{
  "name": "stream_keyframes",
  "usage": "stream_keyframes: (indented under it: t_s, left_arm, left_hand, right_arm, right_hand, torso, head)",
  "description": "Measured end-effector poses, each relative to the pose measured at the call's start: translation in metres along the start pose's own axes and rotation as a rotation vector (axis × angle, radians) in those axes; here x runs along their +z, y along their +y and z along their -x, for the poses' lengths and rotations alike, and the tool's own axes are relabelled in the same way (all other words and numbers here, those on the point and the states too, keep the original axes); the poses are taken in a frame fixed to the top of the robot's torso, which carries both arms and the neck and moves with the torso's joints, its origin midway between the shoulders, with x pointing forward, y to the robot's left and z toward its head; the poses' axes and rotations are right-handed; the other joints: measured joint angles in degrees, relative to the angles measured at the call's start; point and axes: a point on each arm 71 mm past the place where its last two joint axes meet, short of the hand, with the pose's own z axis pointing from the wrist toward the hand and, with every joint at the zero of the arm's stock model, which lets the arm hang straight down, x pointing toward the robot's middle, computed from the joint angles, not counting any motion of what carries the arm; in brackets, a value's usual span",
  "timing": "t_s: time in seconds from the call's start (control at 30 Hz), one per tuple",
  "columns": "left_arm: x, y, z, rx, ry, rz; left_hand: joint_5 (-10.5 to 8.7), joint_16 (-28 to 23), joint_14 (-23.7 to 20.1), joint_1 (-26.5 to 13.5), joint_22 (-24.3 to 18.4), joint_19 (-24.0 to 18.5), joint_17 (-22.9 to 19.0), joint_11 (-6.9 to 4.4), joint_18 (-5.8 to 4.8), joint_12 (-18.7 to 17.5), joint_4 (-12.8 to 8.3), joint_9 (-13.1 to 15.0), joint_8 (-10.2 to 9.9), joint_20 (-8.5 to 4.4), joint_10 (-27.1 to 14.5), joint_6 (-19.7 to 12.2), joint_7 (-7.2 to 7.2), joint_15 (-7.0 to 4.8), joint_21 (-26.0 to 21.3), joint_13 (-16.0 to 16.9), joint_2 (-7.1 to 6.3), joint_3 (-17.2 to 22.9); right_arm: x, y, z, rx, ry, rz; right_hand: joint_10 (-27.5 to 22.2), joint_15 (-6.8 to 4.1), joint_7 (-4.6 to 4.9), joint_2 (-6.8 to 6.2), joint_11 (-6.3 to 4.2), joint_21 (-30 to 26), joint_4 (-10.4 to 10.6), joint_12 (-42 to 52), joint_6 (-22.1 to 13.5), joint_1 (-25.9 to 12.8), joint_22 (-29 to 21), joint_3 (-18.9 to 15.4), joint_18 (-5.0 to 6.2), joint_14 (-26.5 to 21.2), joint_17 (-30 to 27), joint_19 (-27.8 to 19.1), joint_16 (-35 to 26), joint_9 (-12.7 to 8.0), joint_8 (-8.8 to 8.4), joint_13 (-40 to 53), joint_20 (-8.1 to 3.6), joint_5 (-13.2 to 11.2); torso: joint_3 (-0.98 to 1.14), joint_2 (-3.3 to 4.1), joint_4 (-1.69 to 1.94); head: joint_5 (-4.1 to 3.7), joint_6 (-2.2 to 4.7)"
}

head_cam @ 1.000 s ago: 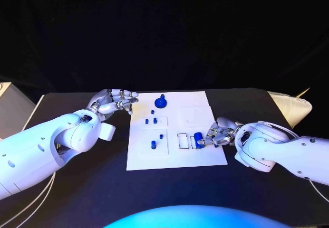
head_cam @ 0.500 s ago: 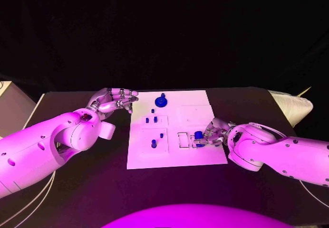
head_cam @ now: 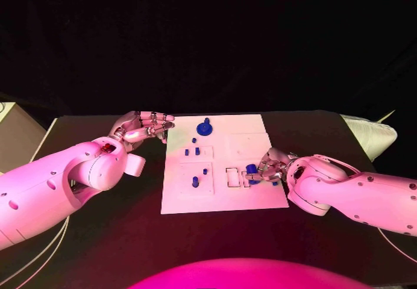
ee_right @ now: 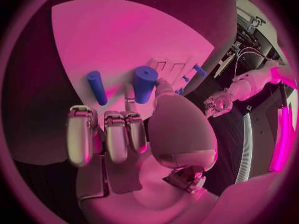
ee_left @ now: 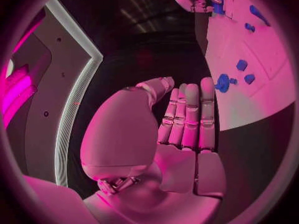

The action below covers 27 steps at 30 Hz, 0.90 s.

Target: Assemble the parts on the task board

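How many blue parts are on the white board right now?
8. Large part at the board's far edge; small part just nearer; a pair nearer still; two pegs in the near-left square; two cylinders at the right hand, which may hide more.

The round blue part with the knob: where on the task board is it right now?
In the head view the round blue part sits at the far edge of the task board, left of its middle, nearest the left hand, which hovers off the board's far-left corner without touching it.
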Motion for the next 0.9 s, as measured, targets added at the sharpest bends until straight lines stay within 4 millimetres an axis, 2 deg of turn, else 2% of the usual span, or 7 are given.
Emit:
stream_keyframes:
  t_s: [0.07,0.23,0.37,0.4,0.53,0.9]
  left_arm:
    - [0.000,0.000,0.000,0.000,-0.001,0.000]
    - [-0.001,0.000,0.001,0.001,-0.002,0.001]
    - [-0.001,0.000,0.002,0.002,-0.003,0.002]
    - [-0.001,0.000,0.002,0.002,-0.003,0.002]
    - [-0.001,0.001,0.002,0.001,-0.003,0.003]
    - [0.000,0.001,0.001,0.000,-0.002,0.004]
  left_hand:
    - [0.00,0.00,0.00,0.00,-0.04,0.00,0.00,0.00,-0.01,0.00,0.00,0.00,0.00,0.00,0.00,0.00,0.00,0.00,0.00,0.00,0.00,0.00]
    - [0.00,0.00,0.00,0.00,-0.04,0.00,0.00,0.00,-0.01,0.00,0.00,0.00,0.00,0.00,0.00,0.00,0.00,0.00,0.00,0.00,0.00,0.00]
    - [0.00,0.00,0.00,0.00,-0.04,0.00,0.00,0.00,0.00,0.00,0.00,0.00,0.00,0.00,0.00,0.00,0.00,0.00,0.01,0.00,0.00,0.00]
    - [0.00,0.00,0.00,0.00,-0.04,0.02,0.00,0.00,0.00,0.00,0.00,0.00,0.00,0.02,0.00,0.00,0.00,0.00,0.01,0.00,0.00,0.00]
    - [0.00,0.00,0.00,0.00,-0.04,0.21,0.00,0.00,-0.01,0.00,0.00,0.00,0.00,0.22,0.00,0.00,0.00,0.00,0.01,0.00,0.00,0.00]
    - [0.00,0.00,0.00,0.00,-0.04,0.21,0.00,0.00,-0.01,0.00,0.00,0.01,0.00,0.21,0.00,0.00,0.00,0.00,0.01,0.00,0.00,0.00]
  right_arm:
    - [-0.002,-0.002,0.001,0.009,-0.005,-0.003]
    - [-0.008,-0.007,0.005,0.053,-0.016,-0.018]
    - [-0.014,-0.003,0.016,0.101,-0.032,-0.014]
    - [-0.015,-0.002,0.018,0.112,-0.035,-0.013]
    - [-0.020,0.004,0.025,0.158,-0.039,-0.007]
    - [-0.019,0.028,0.014,0.230,0.025,0.012]
  right_hand:
    - [0.00,-0.33,-0.13,0.64,0.00,0.41,0.04,0.00,0.11,0.64,0.00,0.58,0.00,-0.04,0.00,0.00,0.00,-0.18,0.00,0.00,0.00,1.00]
    - [0.23,-0.39,-0.32,0.69,-0.38,0.87,-0.08,0.00,0.12,2.33,0.00,1.69,0.00,0.03,0.00,0.00,0.00,-0.17,0.24,0.00,-0.43,1.66]
    - [0.10,-0.39,-0.33,0.65,-0.51,0.88,-0.04,0.00,0.12,2.89,-0.01,2.22,0.00,0.03,-0.01,0.01,0.00,-0.17,0.26,-0.01,-0.43,1.66]
    - [0.10,-0.39,-0.33,0.71,-0.50,0.88,-0.04,0.00,0.12,3.31,-0.01,2.22,-0.62,0.03,-0.01,0.01,0.00,-0.17,0.26,-0.01,-0.43,1.80]
    - [0.10,-0.39,-0.34,0.60,-0.50,0.88,-0.02,0.00,0.11,3.69,-0.01,2.68,-0.64,0.03,-0.01,0.00,0.00,-0.17,0.25,-0.01,-0.43,2.56]
    - [0.10,-0.39,-0.34,0.60,-0.50,0.88,-0.02,0.00,0.11,3.69,-0.01,2.70,-0.64,0.03,-0.01,0.01,0.00,-0.17,0.16,-0.02,-0.42,2.56]
  torso:
    - [0.00,-0.01,-0.01]
    - [0.00,-0.03,-0.03]
    - [0.00,-0.03,-0.05]
    - [0.00,-0.03,-0.07]
    - [-0.04,-0.05,-0.08]
    - [-0.03,0.01,-0.01]
  head:
    - [-0.03,0.01]
    - [-0.03,0.07]
    - [-0.04,0.14]
    - [-0.10,0.18]
    - [-0.23,0.28]
    - [-0.35,0.32]
